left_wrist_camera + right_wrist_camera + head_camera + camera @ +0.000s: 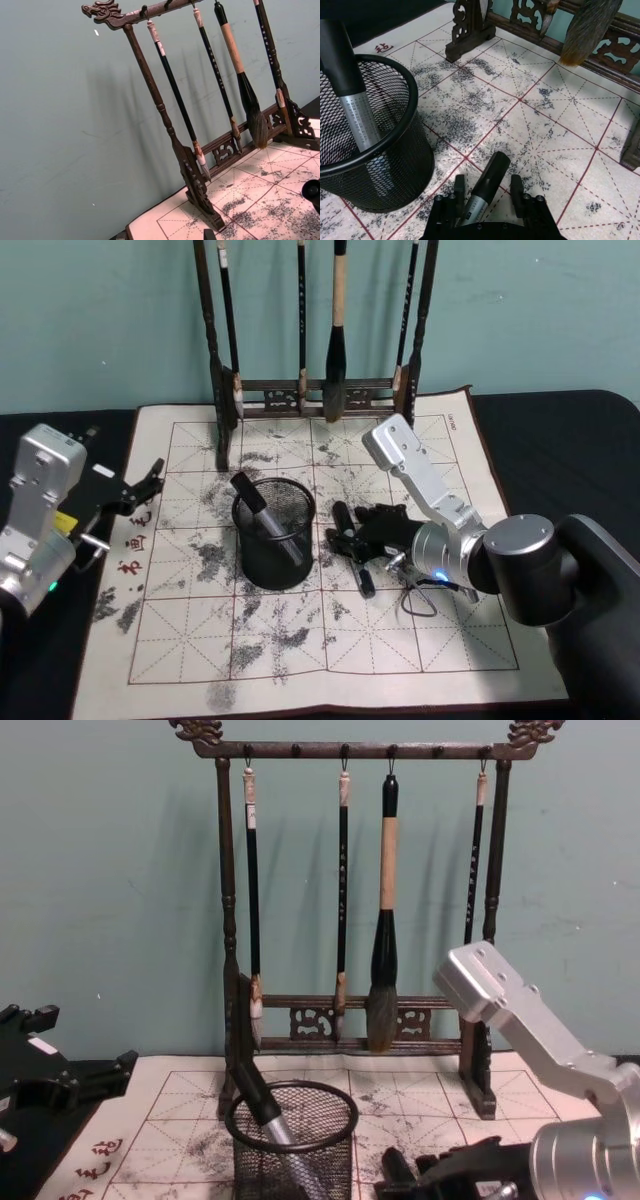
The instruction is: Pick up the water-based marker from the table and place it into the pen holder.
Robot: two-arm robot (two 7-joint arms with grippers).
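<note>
Two markers: first marker [256,506] inside the one pen holder [276,566]. Second marker [492,170] lies at its 3 o'clock, between right gripper [488,181] fingers, wide. Left gripper [150,486] fingers parted.

Dark tabletop [560,430], flat, bare at its right and left margins.
Cream calligraphy mat [400,640], rectangular, red-brown grid, laid flat on the tabletop and covering its middle. Grey-black ink smudges [290,640] scattered across it; red characters [130,540] down its left border.
Standing on the mat:
- dark wooden brush rack [320,395], at the far edge;
- small round black wire-mesh pen holder [275,550], near the centre.

Lying on the mat: black-capped, silver-barrelled marker [487,182], just right of the pen holder, apart from it.
</note>
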